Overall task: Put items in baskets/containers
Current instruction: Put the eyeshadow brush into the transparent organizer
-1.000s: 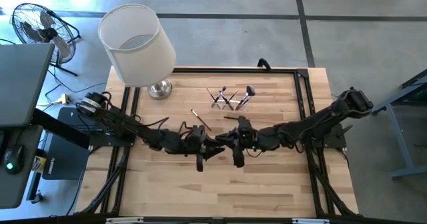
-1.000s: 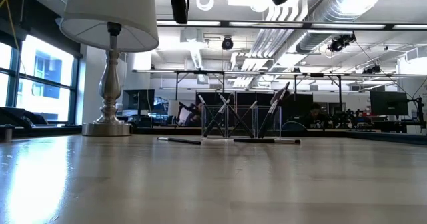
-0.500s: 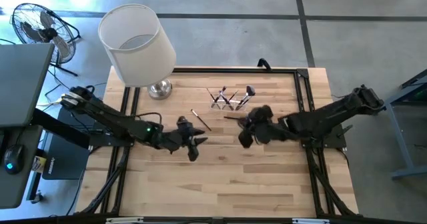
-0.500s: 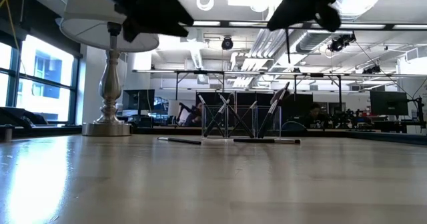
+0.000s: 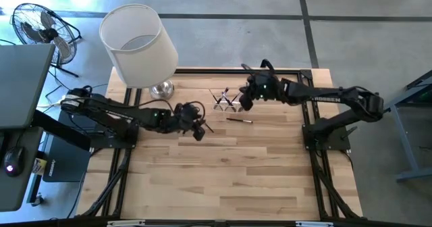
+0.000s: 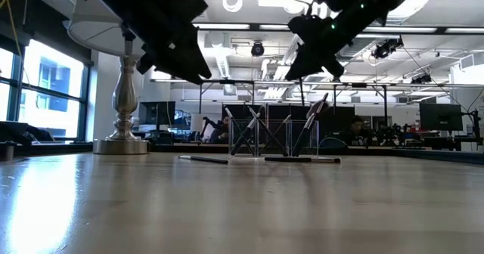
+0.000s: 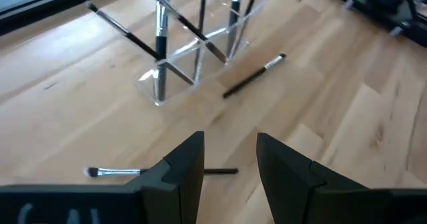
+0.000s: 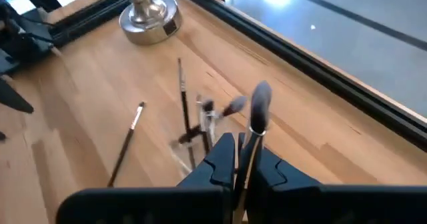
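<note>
Clear holder (image 5: pixel 229 101) — brushes inside.
Right tool (image 8: pixel 235 159) above it pinches a brush (image 8: pixel 257 121); left tool (image 7: pixel 230 164) open, empty — nearby.

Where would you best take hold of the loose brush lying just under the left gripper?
Grip the brush mid-handle from straight above, with the open left gripper set across it: it lies flat on the bare table, apart from the clear holder, so probably nothing crowds either side.

Clear holder (image 5: pixel 229 103): walls nearly invisible from above; brush count inside too small to tell. Loose brush (image 7: pixel 160 172) lies partly hidden behind the left gripper (image 7: pixel 230 159) fingers. Right gripper (image 8: pixel 245 159) covers the lower handle of its clamped brush (image 8: pixel 259 111).
</note>
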Robot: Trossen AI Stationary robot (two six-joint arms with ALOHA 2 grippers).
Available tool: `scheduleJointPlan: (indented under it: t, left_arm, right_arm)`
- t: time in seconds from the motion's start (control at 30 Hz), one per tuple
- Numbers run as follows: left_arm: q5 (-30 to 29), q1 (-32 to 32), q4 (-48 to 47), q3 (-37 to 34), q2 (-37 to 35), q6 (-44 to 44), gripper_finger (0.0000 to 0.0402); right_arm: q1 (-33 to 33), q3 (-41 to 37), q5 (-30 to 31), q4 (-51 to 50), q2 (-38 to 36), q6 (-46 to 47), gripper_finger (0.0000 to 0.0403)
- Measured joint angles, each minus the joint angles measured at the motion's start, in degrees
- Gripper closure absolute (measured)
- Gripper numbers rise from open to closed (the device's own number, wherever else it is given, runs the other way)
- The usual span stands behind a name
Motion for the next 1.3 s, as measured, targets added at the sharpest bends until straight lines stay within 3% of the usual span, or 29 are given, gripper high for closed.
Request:
scheduleJointPlan:
  t: [0.27,0.57,0.97,1.3]
  left_arm:
    - [1.94,3.80,1.52,0.00,0.00,-0.02,0.0266]
    - [5.40,6.66,2.73,0.00,0.00,-0.02,0.0266]
    - [6.70,6.64,2.16,0.00,0.00,-0.02,0.0266]
    - [6.48,6.64,2.23,0.00,0.02,0.04,0.0266]
  right_arm:
    - [-3.41,-0.18,-10.40,15.89,8.05,-4.17,0.0399]
    - [-3.36,9.38,-16.51,19.47,18.91,-6.93,0.0399]
    - [-2.03,13.40,-15.35,14.04,24.56,-12.83,0.0396]
    - [-0.57,13.40,-13.74,13.86,25.57,-15.84,0.0347]
